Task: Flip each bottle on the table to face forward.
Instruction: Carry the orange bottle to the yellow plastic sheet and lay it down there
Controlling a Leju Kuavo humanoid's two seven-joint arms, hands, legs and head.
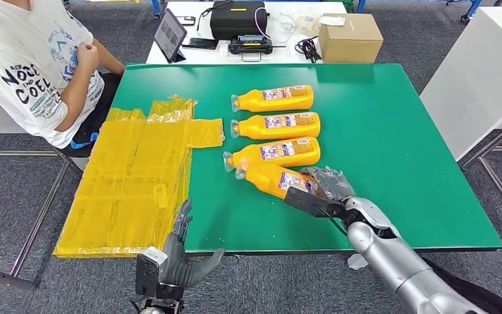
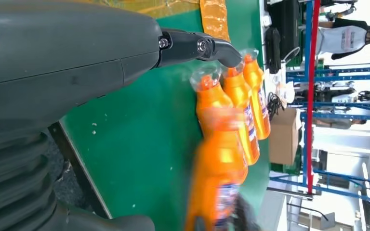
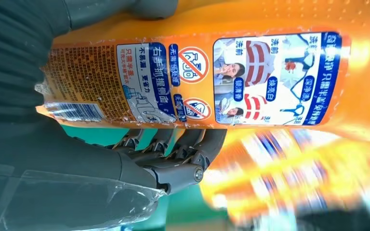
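Several orange bottles lie on their sides on the green table (image 1: 392, 144), caps pointing left. The far bottle (image 1: 272, 99), the second bottle (image 1: 276, 125) and the third bottle (image 1: 273, 154) lie in a column with their labels up. The nearest bottle (image 1: 271, 178) is slanted, its cap close to the third bottle's cap. My right hand (image 1: 323, 186) grips its base end. The right wrist view shows its label (image 3: 197, 77) with my fingers (image 3: 173, 149) wrapped around the body. My left hand (image 1: 178, 260) is raised at the table's front edge, fingers apart and holding nothing. In the left wrist view, one finger (image 2: 192, 48) stretches toward the bottles (image 2: 224, 101).
Yellow plastic sheets (image 1: 131, 176) cover the table's left part and hang over its edge. A person in a white shirt (image 1: 36, 72) sits at the far left. Behind stands a white table with a cardboard box (image 1: 350, 37), a black case (image 1: 238, 19) and a tablet (image 1: 168, 34). A white cabinet (image 1: 480, 72) stands to the right.
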